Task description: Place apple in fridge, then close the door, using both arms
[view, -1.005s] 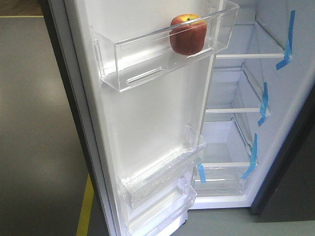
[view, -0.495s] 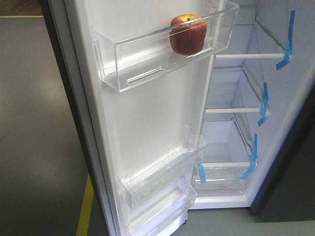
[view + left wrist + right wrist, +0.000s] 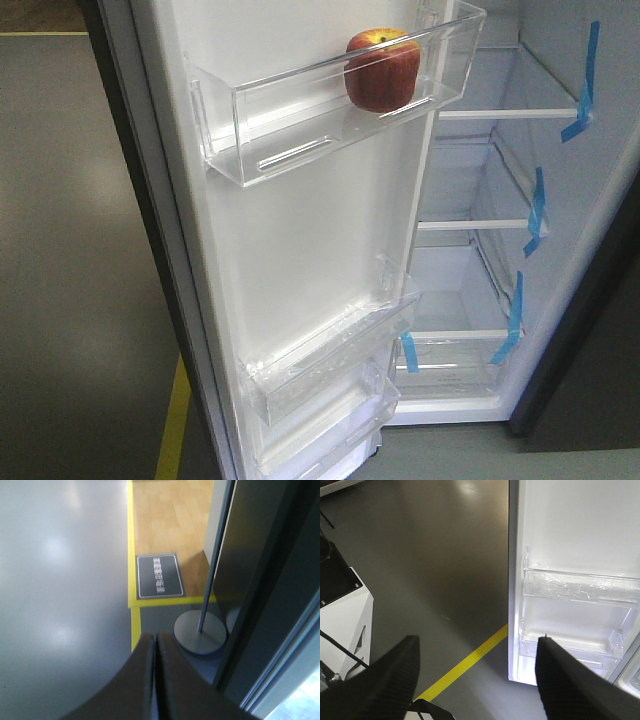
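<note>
Door open, left of fridge cavity. Apple in upper door bin, at bin's right end, nearest cavity. Two lower bins low on door, one under other. Shelves tiered inside cavity; tape strips on cavity's right edge, one beside each shelf. Floor line left of door foot. Right wrist view: right gripper near, door's lower bins far right. Left wrist view: stand base just beyond left gripper, floor sign farther.

One apple, three clear door bins, three glass shelves, four blue tape strips
</note>
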Motion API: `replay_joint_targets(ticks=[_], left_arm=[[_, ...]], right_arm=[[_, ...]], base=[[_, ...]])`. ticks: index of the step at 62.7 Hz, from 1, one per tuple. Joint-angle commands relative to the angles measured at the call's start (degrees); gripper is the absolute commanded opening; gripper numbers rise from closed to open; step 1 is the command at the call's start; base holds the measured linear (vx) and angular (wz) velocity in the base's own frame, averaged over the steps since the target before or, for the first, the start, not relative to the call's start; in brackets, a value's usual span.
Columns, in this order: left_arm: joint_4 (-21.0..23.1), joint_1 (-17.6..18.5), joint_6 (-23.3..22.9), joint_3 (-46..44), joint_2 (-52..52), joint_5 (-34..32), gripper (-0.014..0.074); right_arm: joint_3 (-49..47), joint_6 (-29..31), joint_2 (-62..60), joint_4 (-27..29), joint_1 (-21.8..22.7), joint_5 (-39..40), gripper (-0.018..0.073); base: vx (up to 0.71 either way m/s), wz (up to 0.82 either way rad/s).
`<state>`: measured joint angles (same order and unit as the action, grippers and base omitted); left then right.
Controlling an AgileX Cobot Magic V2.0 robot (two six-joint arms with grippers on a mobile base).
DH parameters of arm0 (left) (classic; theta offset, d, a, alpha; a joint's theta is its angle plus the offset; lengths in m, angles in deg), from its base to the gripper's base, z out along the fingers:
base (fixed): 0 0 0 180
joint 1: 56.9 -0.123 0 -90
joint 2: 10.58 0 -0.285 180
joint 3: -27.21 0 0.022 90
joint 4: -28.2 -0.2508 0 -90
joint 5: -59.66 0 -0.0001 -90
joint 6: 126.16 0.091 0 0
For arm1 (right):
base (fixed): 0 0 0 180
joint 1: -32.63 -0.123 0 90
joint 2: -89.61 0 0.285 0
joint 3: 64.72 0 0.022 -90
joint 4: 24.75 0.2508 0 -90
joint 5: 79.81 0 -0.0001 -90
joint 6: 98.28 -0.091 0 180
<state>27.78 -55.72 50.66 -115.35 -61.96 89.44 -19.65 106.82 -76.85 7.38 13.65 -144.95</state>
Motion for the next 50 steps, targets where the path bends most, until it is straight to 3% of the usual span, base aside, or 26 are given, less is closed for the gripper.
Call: replay_joint_targets(ticks=[1,20,39,50], left_arm=[[0.07,-0.04,-0.17,-3.24,-4.8,-6.06,-0.0006],[0.07,-0.04,-0.17,-4.18,-17.96,-13.39,-0.0006],[0.07,-0.04,3.18,-21.43,-36.26,4.56,-0.0006],[0.41,-0.04,4.89,-30.29,-45.05,10.01,-0.0006]], right_arm=[[-1.11,0.26,0.89,1.75,0.08,3.02,0.0472],[-1.11,0.26,0.89,1.75,0.08,3.02,0.0472],[-1.11,0.26,0.89,1.75,0.08,3.02,0.0472],[-1.11,0.26,0.89,1.75,0.08,3.02,0.0472]], base=[[0.0,0.0],[0.0,0.0],[0.0,0.0],[0.0,0.0]])
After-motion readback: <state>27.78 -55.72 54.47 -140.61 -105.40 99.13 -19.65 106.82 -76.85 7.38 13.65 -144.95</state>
